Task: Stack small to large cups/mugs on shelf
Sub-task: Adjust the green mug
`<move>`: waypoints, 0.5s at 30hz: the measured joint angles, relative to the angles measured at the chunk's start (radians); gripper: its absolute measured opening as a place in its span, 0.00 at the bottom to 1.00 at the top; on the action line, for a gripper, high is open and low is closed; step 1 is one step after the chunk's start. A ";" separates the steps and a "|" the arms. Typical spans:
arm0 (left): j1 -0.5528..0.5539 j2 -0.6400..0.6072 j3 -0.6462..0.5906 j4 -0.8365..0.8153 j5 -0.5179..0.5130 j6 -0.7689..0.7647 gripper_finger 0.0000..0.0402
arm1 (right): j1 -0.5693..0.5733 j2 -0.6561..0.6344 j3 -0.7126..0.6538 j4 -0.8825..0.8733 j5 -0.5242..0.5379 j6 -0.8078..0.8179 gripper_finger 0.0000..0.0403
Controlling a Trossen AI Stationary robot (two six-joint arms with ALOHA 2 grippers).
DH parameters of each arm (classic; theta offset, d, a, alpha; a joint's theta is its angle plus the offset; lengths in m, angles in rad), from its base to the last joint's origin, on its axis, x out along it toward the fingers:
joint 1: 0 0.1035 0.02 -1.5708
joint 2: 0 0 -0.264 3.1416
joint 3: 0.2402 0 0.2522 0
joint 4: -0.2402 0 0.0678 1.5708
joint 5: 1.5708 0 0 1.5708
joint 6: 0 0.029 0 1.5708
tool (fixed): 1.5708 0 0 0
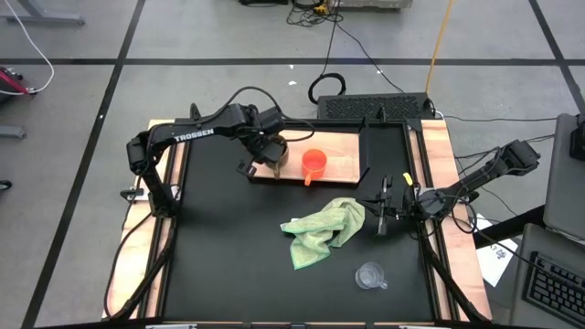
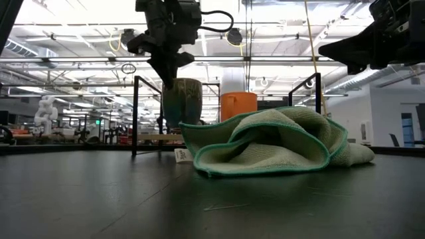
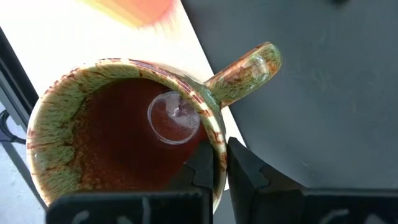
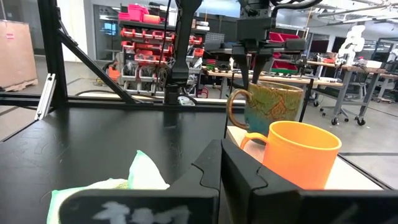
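The brown-green glossy mug (image 1: 277, 152) stands upright at the left part of the wooden shelf (image 1: 343, 166). My left gripper (image 1: 271, 153) is over it, shut on its rim. The orange cup (image 1: 313, 164) stands on the shelf just right of the mug. The clear glass cup (image 1: 370, 275) stands on the black tabletop at the near right. My right gripper (image 1: 382, 219) is shut and empty, right of the green cloth (image 1: 324, 231). My left gripper pinches the mug's rim (image 3: 217, 163) beside the handle (image 3: 245, 71), one finger (image 3: 200, 169) inside the mug and one (image 3: 247, 171) outside. The fingers come from above, pointing down. The mug is upright; whether its base rests on the shelf I cannot tell.
The crumpled green cloth lies mid-table between the shelf and the glass cup. Black brackets (image 1: 366, 151) stand at the shelf's ends. Bare black tabletop lies at the left and near side.
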 joint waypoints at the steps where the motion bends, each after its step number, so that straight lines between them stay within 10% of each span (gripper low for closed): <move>1: 0.000 0.000 0.000 0.001 0.007 -0.005 0.05 | 0.000 0.000 0.000 0.000 0.000 0.000 0.00; 15: -0.001 0.000 0.000 -0.002 0.030 -0.037 0.05 | 0.000 0.000 0.000 0.000 0.000 0.004 0.00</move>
